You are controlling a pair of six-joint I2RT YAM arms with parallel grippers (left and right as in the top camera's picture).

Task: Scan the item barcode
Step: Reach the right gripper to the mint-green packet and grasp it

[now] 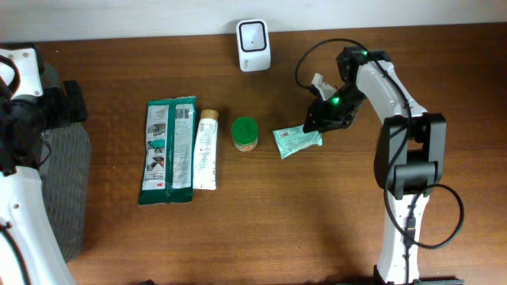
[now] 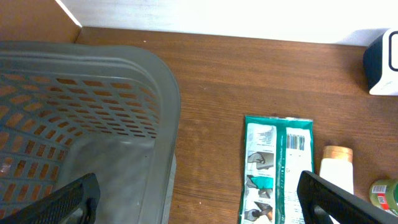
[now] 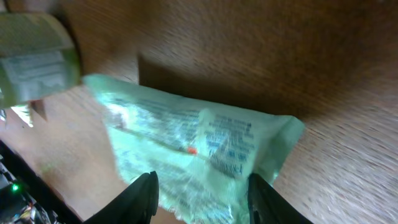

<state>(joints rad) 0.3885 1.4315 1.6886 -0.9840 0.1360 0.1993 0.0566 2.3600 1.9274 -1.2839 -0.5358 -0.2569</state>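
The pale green packet lies flat on the table, just right of the green-lidded jar. The right hand sits low over its right end, 2 fingers parted, straddling it without pinching. The left hand gapes wide and empty above the grey basket. The white scanner stands at the table's far edge.

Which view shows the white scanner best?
Overhead: the white scanner sits whole and unobstructed. Left wrist catches only a cropped sliver at the frame's right edge. Right wrist doesn't show it.
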